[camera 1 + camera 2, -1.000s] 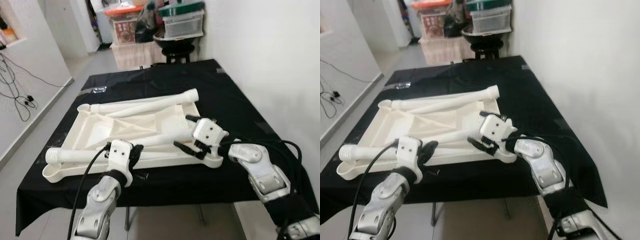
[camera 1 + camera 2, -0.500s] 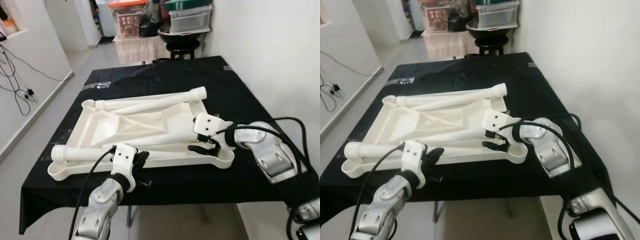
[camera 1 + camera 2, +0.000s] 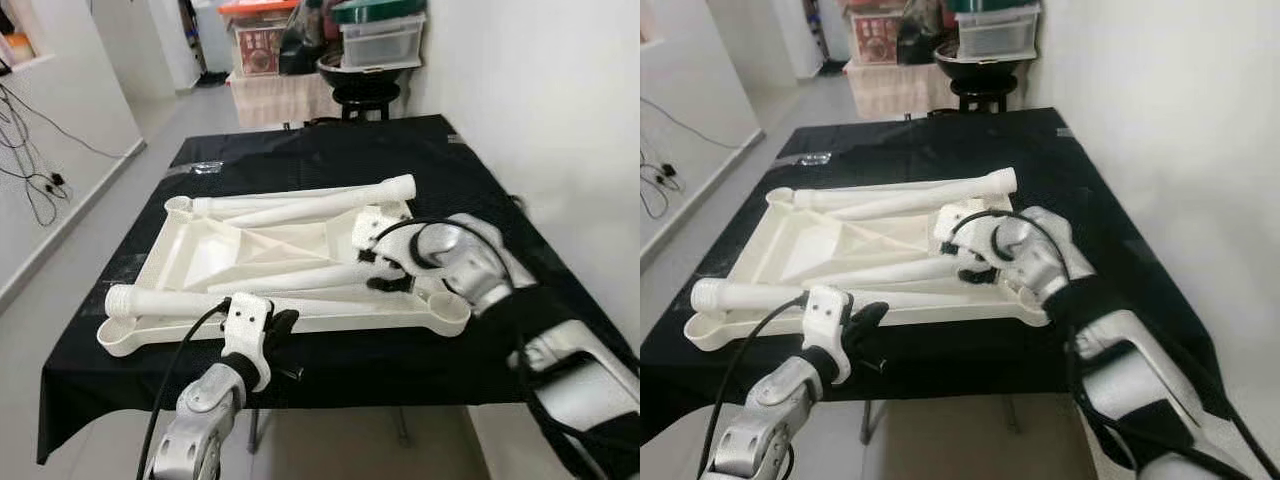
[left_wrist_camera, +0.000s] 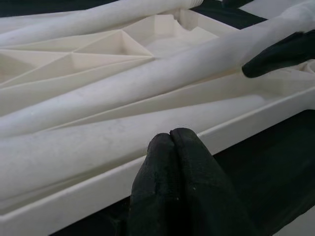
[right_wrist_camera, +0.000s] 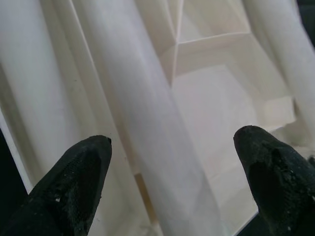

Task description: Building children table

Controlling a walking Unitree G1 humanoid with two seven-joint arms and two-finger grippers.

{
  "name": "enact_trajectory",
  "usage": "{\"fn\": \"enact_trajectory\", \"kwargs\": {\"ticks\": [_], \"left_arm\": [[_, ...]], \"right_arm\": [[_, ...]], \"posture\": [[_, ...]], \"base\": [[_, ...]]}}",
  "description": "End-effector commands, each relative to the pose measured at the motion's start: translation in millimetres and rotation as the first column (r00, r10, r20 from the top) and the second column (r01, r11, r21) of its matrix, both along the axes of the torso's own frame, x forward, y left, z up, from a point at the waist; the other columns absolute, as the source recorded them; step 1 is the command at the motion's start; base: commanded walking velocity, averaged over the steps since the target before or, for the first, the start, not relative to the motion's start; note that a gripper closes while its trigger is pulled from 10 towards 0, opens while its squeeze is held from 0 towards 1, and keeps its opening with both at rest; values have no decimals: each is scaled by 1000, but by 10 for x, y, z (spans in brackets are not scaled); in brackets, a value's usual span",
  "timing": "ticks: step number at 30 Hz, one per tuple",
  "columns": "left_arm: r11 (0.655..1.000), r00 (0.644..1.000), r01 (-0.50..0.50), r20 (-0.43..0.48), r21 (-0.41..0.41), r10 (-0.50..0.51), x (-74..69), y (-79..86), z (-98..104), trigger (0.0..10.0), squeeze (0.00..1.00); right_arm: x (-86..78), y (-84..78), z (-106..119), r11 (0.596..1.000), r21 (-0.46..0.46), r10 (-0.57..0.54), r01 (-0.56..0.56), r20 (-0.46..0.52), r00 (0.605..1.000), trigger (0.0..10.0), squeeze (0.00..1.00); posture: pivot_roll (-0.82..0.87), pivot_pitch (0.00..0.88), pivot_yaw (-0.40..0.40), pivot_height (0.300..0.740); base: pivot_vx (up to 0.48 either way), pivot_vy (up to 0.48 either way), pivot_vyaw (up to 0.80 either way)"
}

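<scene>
Black table (image 3: pixel 470 180), right gripper (image 5: pixel 170 167) jaws wide.

The tabletop (image 3: pixel 190 260) lies upturned on the surface (image 3: pixel 480 190); four legs (image 3: pixel 300 205) rest in it. Left gripper (image 3: pixel 275 335) at its near edge; right gripper (image 3: pixel 385 270) over its right end.

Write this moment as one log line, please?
right hand: open, straddling a table leg | left hand: shut, at near rim of upturned tabletop | surface: black-covered table

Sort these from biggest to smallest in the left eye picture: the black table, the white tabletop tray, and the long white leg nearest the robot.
1. Black table: largest.
2. White tabletop tray.
3. Long white leg: smallest, nearly as long as the tray but much thinner.
</scene>
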State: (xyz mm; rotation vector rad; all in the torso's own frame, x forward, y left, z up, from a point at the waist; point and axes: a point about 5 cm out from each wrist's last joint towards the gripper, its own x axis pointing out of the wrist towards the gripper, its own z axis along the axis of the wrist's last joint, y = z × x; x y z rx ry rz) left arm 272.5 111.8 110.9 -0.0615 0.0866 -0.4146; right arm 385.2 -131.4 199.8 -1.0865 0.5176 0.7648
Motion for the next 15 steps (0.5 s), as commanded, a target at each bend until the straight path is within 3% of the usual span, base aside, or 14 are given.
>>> {"fn": "enact_trajectory", "kwargs": {"ticks": [1,5,15], "left_arm": [[1000,1000,-2,-20,-10,2,-32,9,-16,10000,0],[1000,1000,-1,-29,-22,0,-54,-1,-20,10000,0],[999,999,2,-40,-42,-3,-88,-32,-20,10000,0]], "right_arm": [[54,70,37,998,-54,16,-16,-10,1000,10000,0],[85,135,31,991,-126,40,-49,-70,997,10000,0],[116,242,-24,986,-162,8,-31,-139,990,10000,0]], "posture": [[-45,0,5,740],[-48,0,-2,740],[-49,0,-20,740]], "base": [[0,0,0],[0,0,0],[0,0,0]]}}
